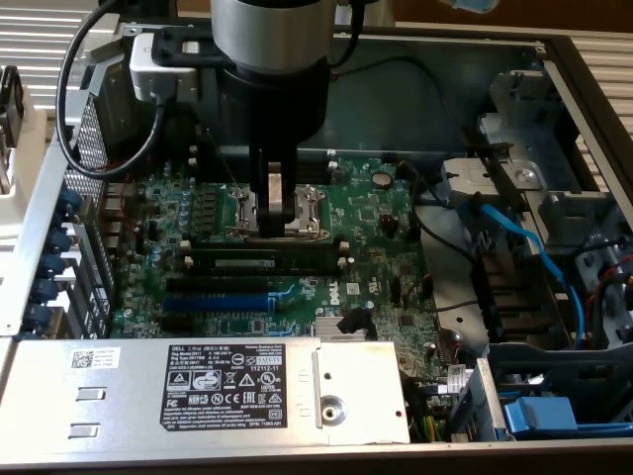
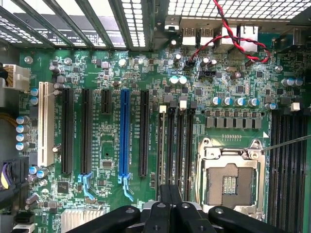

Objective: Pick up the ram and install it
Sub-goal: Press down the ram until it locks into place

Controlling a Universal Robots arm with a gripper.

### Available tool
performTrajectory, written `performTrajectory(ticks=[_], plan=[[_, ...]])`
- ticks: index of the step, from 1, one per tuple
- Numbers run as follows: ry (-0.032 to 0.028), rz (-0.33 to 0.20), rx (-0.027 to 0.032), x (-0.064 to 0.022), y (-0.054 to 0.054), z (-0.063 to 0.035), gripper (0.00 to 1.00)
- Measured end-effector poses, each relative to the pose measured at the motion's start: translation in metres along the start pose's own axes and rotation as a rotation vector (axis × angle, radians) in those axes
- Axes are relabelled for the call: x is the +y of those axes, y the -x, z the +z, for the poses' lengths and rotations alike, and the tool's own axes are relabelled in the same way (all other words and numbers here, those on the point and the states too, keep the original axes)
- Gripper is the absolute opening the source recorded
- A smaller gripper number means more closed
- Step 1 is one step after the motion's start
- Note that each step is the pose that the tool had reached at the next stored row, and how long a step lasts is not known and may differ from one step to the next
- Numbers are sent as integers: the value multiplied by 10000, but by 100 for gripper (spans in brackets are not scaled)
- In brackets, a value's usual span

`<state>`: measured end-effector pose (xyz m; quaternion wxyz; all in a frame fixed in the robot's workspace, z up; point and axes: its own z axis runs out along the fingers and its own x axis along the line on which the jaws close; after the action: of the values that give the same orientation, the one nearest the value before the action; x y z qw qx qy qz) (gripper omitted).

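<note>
The ram (image 1: 262,261) is a dark-green strip with a white label. It stands on edge in the black memory slots (image 1: 297,269), in front of the CPU socket (image 1: 302,210). My gripper (image 1: 275,230) hangs straight down over the board, its tips just above the ram's top edge, near its middle. In the wrist view the gripper (image 2: 170,190) points along the row of memory slots (image 2: 176,145), and its two fingers (image 2: 164,199) lie side by side with only a thin seam between them. Seen edge-on there, the ram cannot be told from the slots.
The motherboard (image 1: 376,228) lies in an open PC case. A blue expansion slot (image 1: 216,300) and a metal power supply (image 1: 198,391) sit in front of the slots. Blue cable (image 1: 539,259) and drive bays are at the exterior view's right. Red-black wires (image 2: 228,29) run near the rear ports.
</note>
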<state>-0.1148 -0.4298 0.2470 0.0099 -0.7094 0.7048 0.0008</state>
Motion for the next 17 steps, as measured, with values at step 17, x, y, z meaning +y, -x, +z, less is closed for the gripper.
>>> performTrajectory(ticks=[17], plan=[[-35, 2323, 30, 0, 0, 0, 10]])
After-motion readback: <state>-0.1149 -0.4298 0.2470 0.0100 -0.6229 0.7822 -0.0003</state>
